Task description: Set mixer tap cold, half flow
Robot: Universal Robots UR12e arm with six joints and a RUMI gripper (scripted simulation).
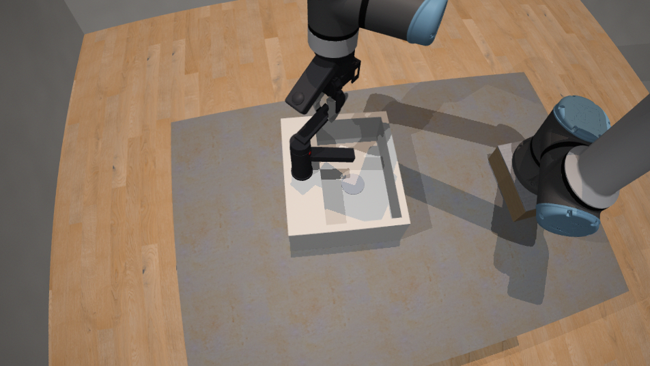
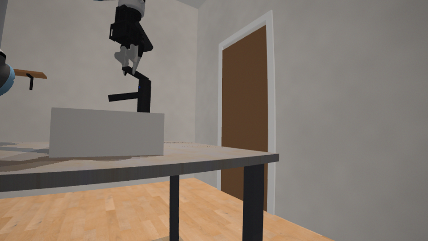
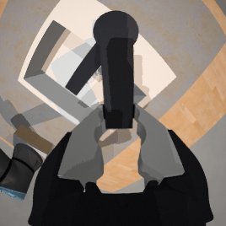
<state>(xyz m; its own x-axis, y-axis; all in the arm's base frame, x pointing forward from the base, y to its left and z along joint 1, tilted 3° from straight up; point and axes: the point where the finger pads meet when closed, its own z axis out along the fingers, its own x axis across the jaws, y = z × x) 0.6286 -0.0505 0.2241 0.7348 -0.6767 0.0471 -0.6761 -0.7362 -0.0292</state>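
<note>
The black mixer tap (image 1: 301,162) stands on the left rim of the white basin (image 1: 344,175). Its spout (image 1: 332,155) reaches out over the bowl. A red dot (image 1: 309,153) shows on the tap body in the top view, and a blue dot (image 2: 139,87) shows on the other side in the exterior view. The lever (image 1: 313,125) is raised at a slant and swung away from the spout toward the far side. My gripper (image 1: 330,110) is shut on the lever's tip, which also shows in the exterior view (image 2: 128,70). In the wrist view the lever (image 3: 119,84) runs from my fingers to the tap head.
The basin sits on a grey table (image 1: 363,272) over a wooden floor. The arm's base (image 1: 564,173) stands at the table's right side. A brown door (image 2: 245,113) is in the wall at the right. A small wooden shelf (image 2: 29,73) hangs on the far wall.
</note>
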